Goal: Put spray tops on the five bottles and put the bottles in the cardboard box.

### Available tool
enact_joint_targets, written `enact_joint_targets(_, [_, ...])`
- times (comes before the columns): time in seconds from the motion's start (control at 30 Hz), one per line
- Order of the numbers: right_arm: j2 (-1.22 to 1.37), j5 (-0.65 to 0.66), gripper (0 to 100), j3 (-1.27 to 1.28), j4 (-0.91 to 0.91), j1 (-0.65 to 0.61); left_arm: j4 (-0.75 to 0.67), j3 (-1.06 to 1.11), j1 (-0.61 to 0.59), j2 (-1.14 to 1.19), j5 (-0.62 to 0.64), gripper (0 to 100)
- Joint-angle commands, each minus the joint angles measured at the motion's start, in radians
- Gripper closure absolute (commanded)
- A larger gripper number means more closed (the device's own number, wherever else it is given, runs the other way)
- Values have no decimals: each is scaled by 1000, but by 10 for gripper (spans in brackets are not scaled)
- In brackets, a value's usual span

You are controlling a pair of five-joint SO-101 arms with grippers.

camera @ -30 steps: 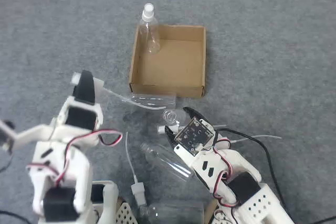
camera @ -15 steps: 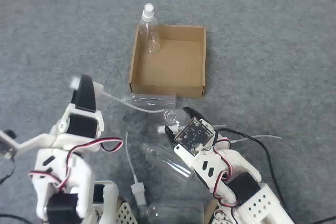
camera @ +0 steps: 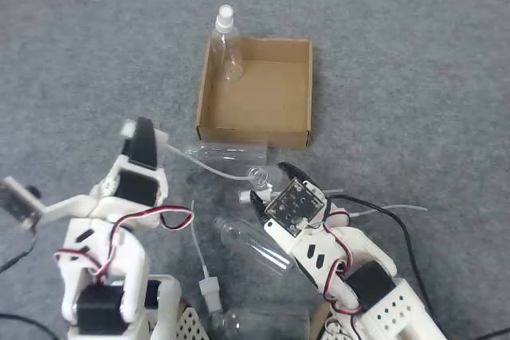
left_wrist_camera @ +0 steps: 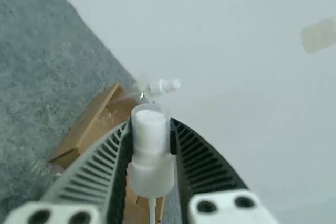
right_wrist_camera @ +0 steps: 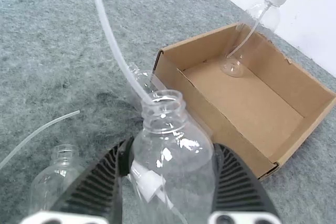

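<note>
My left gripper [camera: 134, 130] [left_wrist_camera: 151, 125] is shut on a white spray top [left_wrist_camera: 151, 145] left of the cardboard box [camera: 255, 93]. The top's thin tube [camera: 209, 165] [right_wrist_camera: 113, 40] slants down to the open mouth of a clear bottle [camera: 259, 177] [right_wrist_camera: 170, 161]. My right gripper [camera: 268, 183] [right_wrist_camera: 170, 182] is shut on that bottle, upright, just in front of the box [right_wrist_camera: 252, 103]. A bottle with a spray top [camera: 225, 45] [right_wrist_camera: 254, 22] leans in the box's far left corner.
A clear bottle [camera: 231, 151] lies against the box's front wall. Another [camera: 255, 244] lies left of the right arm, and one [camera: 263, 324] lies at the front edge. A loose spray top [camera: 209, 288] with its tube lies between the arms.
The left arm has shifted right and nearer with the spray top, bringing the tube's end to the held bottle's mouth. The right arm has kept still.
</note>
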Motion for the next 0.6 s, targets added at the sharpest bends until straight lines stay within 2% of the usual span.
enact_joint_targets(0.0, [-21,12,983,-8,-25,-4,-23,10,28,2,-14,987])
enact_joint_targets(0.17, [-21,12,983,-8,-25,-5,-75,51,28,2,-14,987])
enact_joint_targets(0.57, [-21,12,983,-8,-22,-10,-81,67,37,-5,-9,987])
